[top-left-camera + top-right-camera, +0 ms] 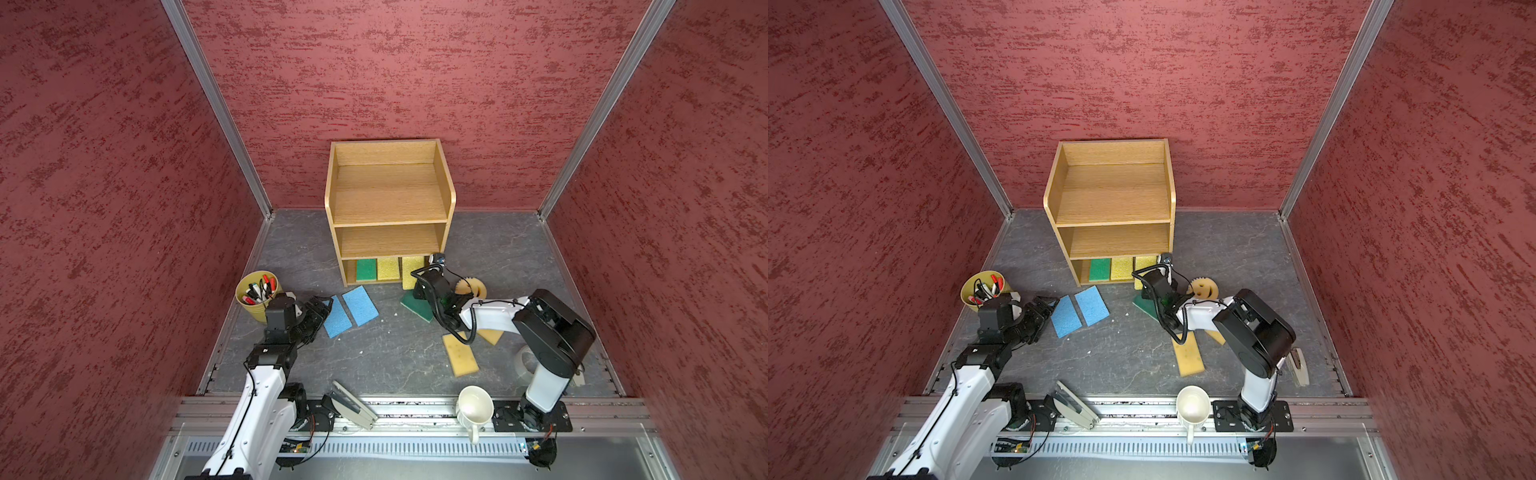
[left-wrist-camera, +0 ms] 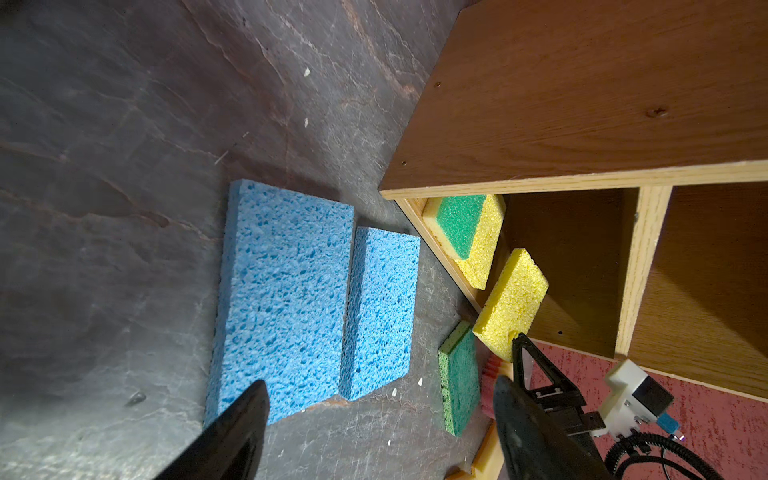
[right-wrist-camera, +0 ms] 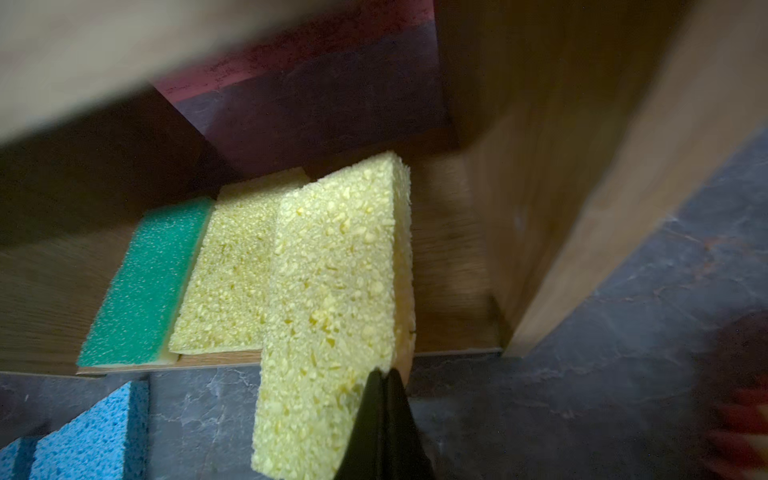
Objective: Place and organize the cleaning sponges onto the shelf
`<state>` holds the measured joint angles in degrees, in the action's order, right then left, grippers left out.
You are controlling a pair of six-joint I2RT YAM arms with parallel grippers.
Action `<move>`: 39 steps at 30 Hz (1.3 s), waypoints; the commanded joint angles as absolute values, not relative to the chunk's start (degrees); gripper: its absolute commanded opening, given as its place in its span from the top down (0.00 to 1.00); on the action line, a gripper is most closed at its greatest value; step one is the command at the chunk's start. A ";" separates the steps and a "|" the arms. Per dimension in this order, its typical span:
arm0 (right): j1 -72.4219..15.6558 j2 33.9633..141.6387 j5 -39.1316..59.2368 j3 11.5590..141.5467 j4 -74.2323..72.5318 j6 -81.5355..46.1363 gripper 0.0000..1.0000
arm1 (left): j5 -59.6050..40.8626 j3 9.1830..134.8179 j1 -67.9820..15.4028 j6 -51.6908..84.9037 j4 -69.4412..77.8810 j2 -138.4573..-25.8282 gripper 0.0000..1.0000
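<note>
My right gripper (image 3: 384, 374) is pinched shut on the near corner of a yellow sponge (image 3: 336, 299). It juts ahead of my tips, half inside the shelf (image 3: 540, 208)'s bottom tier, to line up beside the other yellow sponge (image 3: 232, 270). My left gripper (image 2: 379, 382) hovers wide open, empty, over 2 blue sponges (image 2: 282, 291).

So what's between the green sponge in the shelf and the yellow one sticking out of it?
A second yellow sponge, lying flat beside the green sponge; the right wrist view shows it clearly.

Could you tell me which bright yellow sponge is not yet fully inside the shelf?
The yellow sponge touched by the right tool, sticking out of the shelf; the other yellow sponge lies wholly inside.
</note>
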<state>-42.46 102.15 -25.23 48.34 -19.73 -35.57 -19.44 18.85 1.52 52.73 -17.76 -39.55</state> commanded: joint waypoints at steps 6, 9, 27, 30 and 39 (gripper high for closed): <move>-41.40 103.43 -27.94 48.97 -20.04 -36.48 0.79 | -18.73 18.60 0.71 53.08 -15.74 -39.81 0.15; -41.20 103.15 -27.52 48.87 -19.89 -36.23 0.77 | -18.45 19.24 0.34 52.75 -16.65 -40.07 0.14; -41.09 91.91 -7.77 41.57 -16.00 -36.98 0.91 | -15.87 20.48 -2.62 53.35 -15.81 -41.88 0.12; -41.11 92.73 -4.07 40.88 -17.22 -39.54 1.00 | -15.49 20.19 -2.91 53.46 -15.60 -41.71 0.12; -38.78 97.28 -3.07 41.29 -17.92 -45.69 1.00 | -15.31 20.26 -2.99 52.87 -16.59 -41.04 0.11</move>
